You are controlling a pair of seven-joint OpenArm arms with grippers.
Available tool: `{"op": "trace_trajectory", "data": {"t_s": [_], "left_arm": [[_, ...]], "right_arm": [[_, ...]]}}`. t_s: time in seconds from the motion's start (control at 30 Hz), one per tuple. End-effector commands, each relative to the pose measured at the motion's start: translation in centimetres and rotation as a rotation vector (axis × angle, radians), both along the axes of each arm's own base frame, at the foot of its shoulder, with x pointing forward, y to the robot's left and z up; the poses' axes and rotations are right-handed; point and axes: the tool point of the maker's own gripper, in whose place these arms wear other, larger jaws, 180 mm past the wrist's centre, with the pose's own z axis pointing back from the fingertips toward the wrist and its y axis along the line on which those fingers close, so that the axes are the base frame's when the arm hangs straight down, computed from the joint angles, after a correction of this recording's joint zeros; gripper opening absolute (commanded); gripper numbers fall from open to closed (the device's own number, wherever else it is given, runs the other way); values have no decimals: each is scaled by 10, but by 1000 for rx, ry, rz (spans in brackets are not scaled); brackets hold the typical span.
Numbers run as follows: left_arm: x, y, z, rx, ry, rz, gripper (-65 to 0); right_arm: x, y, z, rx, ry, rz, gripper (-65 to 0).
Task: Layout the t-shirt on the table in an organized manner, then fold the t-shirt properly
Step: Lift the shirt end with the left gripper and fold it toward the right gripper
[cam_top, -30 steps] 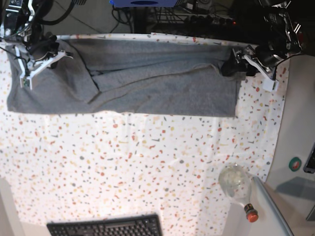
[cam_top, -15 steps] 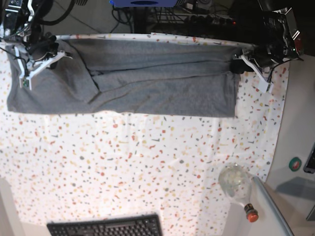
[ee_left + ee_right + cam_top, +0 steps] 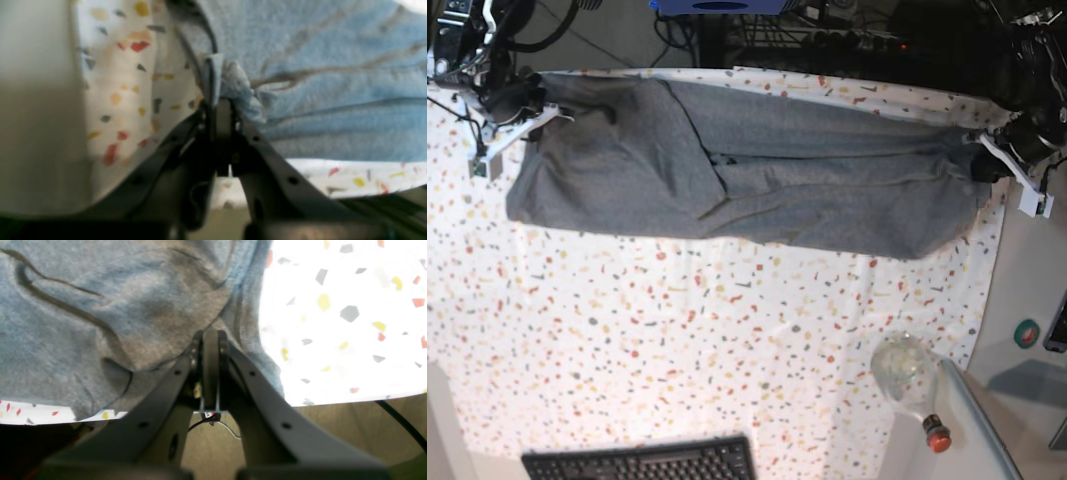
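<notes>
Only the left gripper pinches the t-shirt; its long axis stretches from there to under the right gripper's closed, empty jaws

t-shirt: one, grey, stretched across the far side of the table
table: one, under a speckled white cloth
grippers: two, the left gripper and the right gripper, one at each end of the shirt
keyboard: one, black, at the near edge
bottle: one, clear, lying down, with a red cap
</notes>
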Motion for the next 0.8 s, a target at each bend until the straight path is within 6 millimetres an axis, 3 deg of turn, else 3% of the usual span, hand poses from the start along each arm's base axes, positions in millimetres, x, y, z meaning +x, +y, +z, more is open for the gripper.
{"op": "trace_trajectory", "data": {"t_s": [0.0,0.1,0.17,0.33,0.43,0.57,0.77], "left_arm": [[16,-22,22,-5,-94,-72,-650],[22,-76,42,8,-148,-234,-650],[26,-111,45,-26,-159,-293,-650],[27,-195,32,-143,-117,-442,-650],[16,-233,23,-200,-73,-491,-650],[10,-272,22,-245,-54,-571,-650],[7,-289,22,-263,-43,-593,-650]], "right_arm": [[8,-3,8,-11,-39,4,-650],[12,-4,10,-12,-49,5,-650],[13,-4,10,-12,-52,5,-650],[13,-4,10,-13,-52,3,-650],[13,-4,10,-13,-52,3,-650],[13,-4,10,-13,-52,3,-650],[13,-4,10,-13,-52,3,-650]]}}
